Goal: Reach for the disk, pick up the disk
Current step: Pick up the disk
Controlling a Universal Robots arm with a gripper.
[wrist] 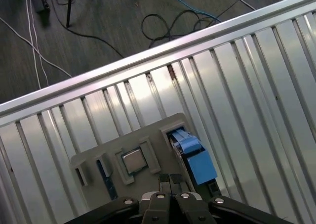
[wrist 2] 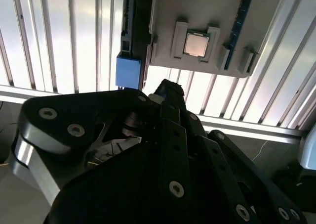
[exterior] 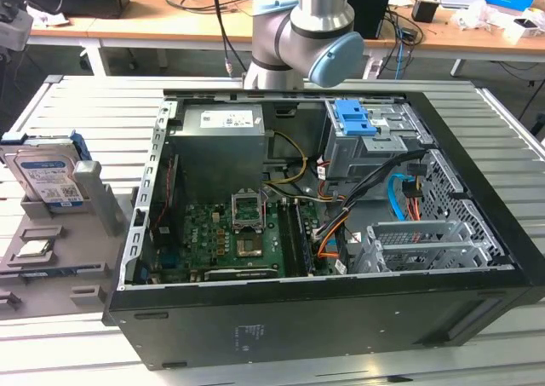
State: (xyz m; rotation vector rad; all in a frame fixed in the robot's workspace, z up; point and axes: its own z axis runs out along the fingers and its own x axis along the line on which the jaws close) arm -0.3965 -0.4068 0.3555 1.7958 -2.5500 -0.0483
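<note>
The disk (exterior: 43, 175) stands on edge in a grey holder (exterior: 95, 200) at the exterior view's left, its white-and-blue label facing out. In the first wrist view the disk (wrist: 196, 160) appears edge-on from above, a blue rail beside the holder (wrist: 150, 135). The second wrist view shows the disk's blue end (wrist 2: 128, 71). My gripper (wrist: 170, 180) hangs well above the holder, fingers together with nothing between them. Its dark body and fingertips (wrist 2: 165, 89) cover much of the second wrist view. The arm (exterior: 311, 28) rises behind the computer case.
An open computer case (exterior: 477, 258) takes up the middle of the slatted metal table (exterior: 77, 105), with a bright blue latch plate (exterior: 355, 118) inside. A small silver processor chip (wrist: 133, 160) sits in the holder beside the disk. Beyond the table's edge rail (wrist: 123, 66), cables lie on the floor.
</note>
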